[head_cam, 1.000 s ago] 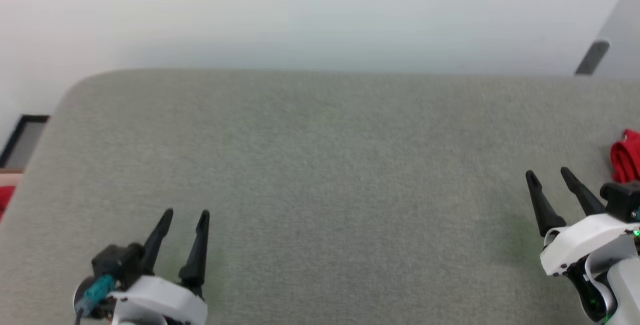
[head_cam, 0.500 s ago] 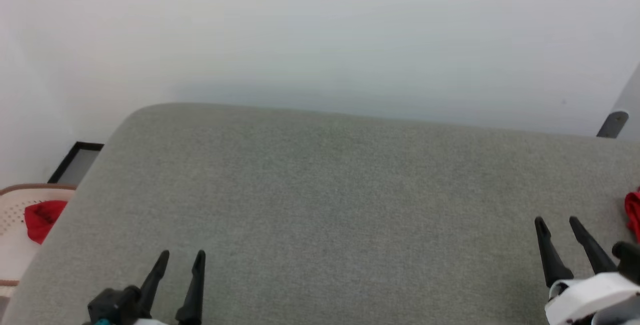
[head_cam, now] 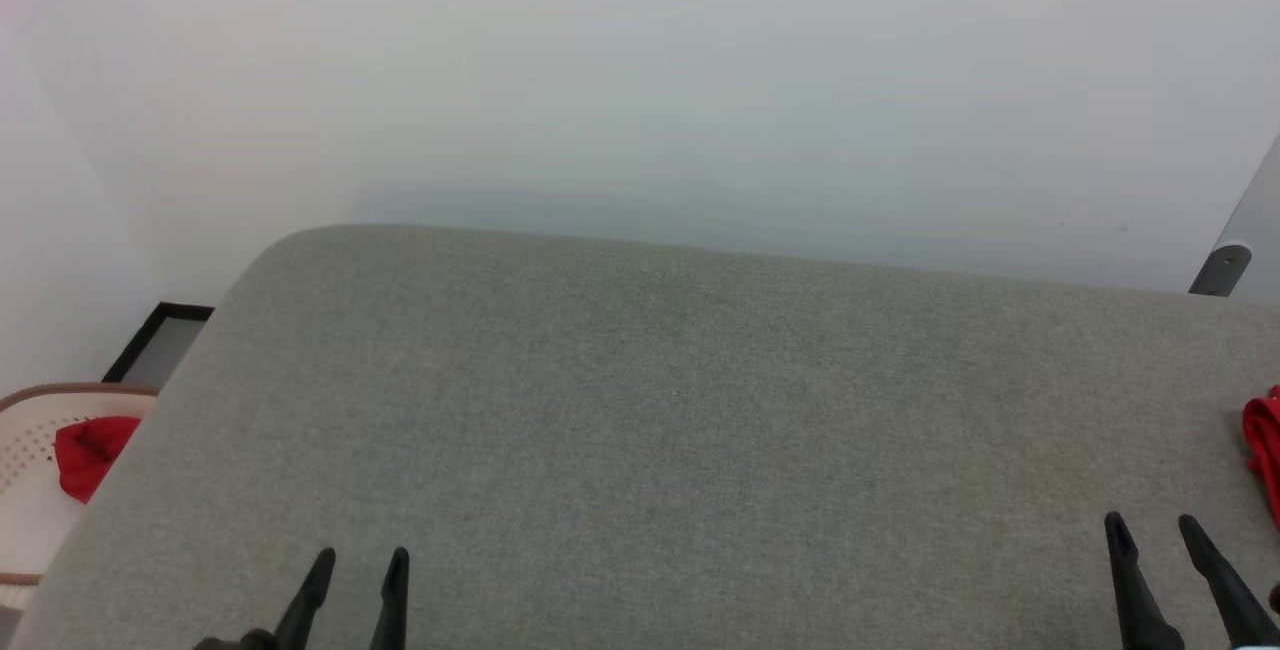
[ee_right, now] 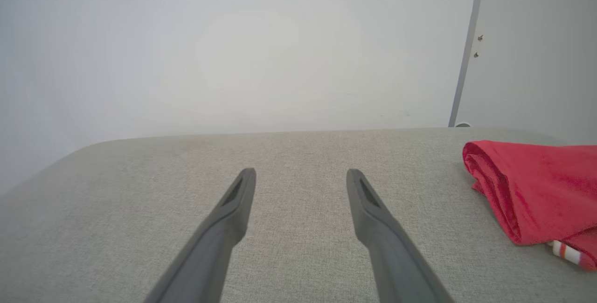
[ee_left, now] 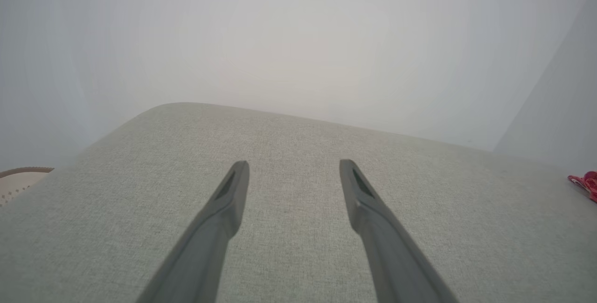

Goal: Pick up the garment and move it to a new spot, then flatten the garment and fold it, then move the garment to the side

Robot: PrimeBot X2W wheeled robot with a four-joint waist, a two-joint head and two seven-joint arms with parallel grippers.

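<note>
"Since the pale wall (head_cam: 640, 80) takes up the whole upper part of the head view, what lies below it?"

"A broad grey fabric-covered surface (head_cam: 640, 410) with a rounded far-left corner. It runs from the foot of the wall down to the bottom edge of the view."

"Where is the garment?"

"The garment (ee_right: 531, 191) lies bunched on that surface at its right end, cut off by the frame edge. From the right wrist it reads as a red folded heap, off to the right of the fingers and apart from them."

"And off the left side?"

"A pale perforated basket (head_cam: 20, 405) with a brown rim stands just beside the surface's left edge, lower down. A red cloth (head_cam: 85, 450) lies in it."

"The grippers?"

"The left gripper (head_cam: 361, 560) shows at the lower left and the right gripper (head_cam: 1152, 527) at the lower right. Both are over the near part of the surface, dark fingers pointing toward the wall. Each pair is spread wide with grey fabric showing between the tips; neither holds anything. The right one is near the garment but not touching it."

"Anything smaller?"

"A black-framed panel (head_cam: 160, 340) low against the wall past the basket, a grey post (head_cam: 1225, 265) behind the far right edge, and a bit of white-and-red striped trim (ee_right: 566, 252) poking out under the garment's near side."
</note>
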